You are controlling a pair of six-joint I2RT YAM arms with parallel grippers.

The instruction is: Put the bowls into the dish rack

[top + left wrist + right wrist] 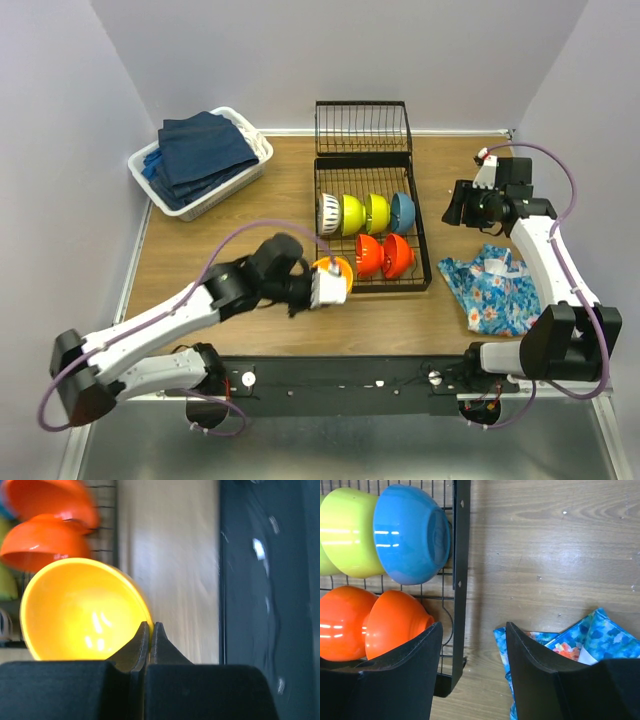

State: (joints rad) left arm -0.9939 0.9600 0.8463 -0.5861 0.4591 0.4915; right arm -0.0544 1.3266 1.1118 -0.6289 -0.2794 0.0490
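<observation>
The black wire dish rack (pixel 424 262) lies mid-table. In it stand a white ribbed bowl (pixel 329 213), two lime-yellow bowls (pixel 351 213) (pixel 376 212), a blue bowl (pixel 403 209) and two red-orange bowls (pixel 369 255) (pixel 398 254). My left gripper (pixel 337 283) is shut on the rim of the orange-yellow bowl (pixel 333 267) at the rack's near-left corner. The wrist view shows the pinched rim at the left gripper (pixel 151 626) and the orange-yellow bowl (pixel 80 610) tilted on edge. My right gripper (pixel 458 206) is open and empty, and in its wrist view the right gripper (pixel 472 627) is above bare wood right of the rack (pixel 460 555).
A white basket (pixel 252 135) of navy towels stands at the back left. A floral blue cloth (pixel 495 290) lies right of the rack, also seen in the right wrist view (pixel 600 640). The rack's smaller hinged section (pixel 362 127) stands at the back.
</observation>
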